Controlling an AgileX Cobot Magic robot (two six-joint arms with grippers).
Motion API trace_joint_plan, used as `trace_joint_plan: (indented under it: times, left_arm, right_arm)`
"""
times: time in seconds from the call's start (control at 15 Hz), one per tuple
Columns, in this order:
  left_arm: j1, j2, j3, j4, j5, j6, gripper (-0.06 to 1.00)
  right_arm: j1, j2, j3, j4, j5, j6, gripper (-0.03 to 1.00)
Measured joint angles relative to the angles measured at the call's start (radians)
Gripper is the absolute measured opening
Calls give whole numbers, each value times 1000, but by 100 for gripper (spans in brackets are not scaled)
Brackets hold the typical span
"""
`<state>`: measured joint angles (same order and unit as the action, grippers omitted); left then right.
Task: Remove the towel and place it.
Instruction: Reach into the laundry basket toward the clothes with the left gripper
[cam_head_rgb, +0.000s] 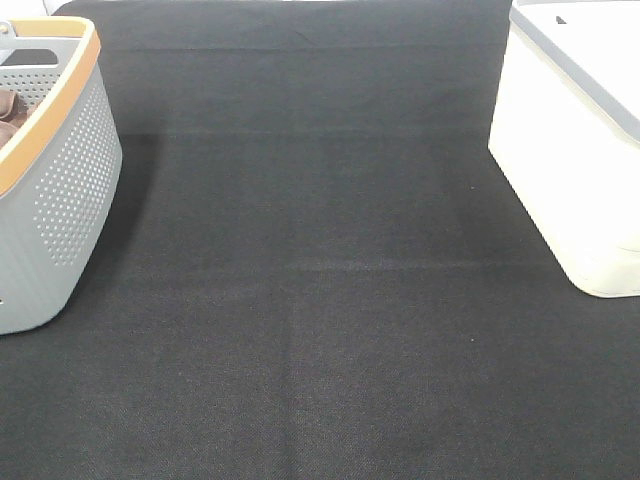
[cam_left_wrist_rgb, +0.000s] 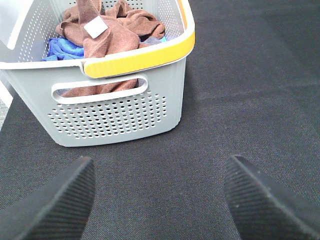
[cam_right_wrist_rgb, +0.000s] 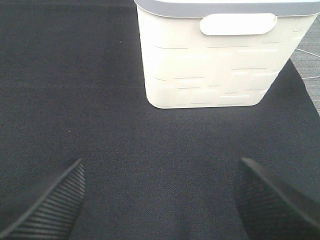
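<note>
Towel (cam_left_wrist_rgb: 112, 35) lies crumpled inside the grey basket (cam_left_wrist_rgb: 115, 117), reddish-brown, with its small white tag (cam_left_wrist_rgb: 95, 27) turned up on top of the heap. It rests partly over a blue cloth (cam_left_wrist_rgb: 62, 48), which shows at one side of it and again behind it. Some of the brown fabric is also visible through the handle slot (cam_left_wrist_rgb: 100, 90) in the basket wall. The basket has many small holes and a yellow rim (cam_left_wrist_rgb: 142, 56).

My left claw (cam_left_wrist_rgb: 160, 200) is released: its 2 ribbed black fingers (cam_left_wrist_rgb: 55, 205) stand wide apart above the dark desk (cam_head_rgb: 320, 300), and nothing is between them. It is near the basket but apart from it, on the side with the handle slot.

My right claw (cam_right_wrist_rgb: 160, 200) is released too, with 2 fingers spread and nothing held. It faces a white bin (cam_right_wrist_rgb: 210, 75) that has a grey rim and a handle recess; it does not touch the bin.

From the high camera, the basket stands at the left edge of the desk and the white bin at the right edge, well apart. Only a little of the towel shows there, inside the basket.
</note>
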<state>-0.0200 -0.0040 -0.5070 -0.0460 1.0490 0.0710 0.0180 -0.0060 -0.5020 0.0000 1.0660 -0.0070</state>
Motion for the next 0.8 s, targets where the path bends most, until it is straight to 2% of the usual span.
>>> trace_joint_plan:
  times: [0.8]
  left_arm:
    - [0,0,0,0,0,0,70]
  right_arm:
    - [0,0,0,0,0,0,77]
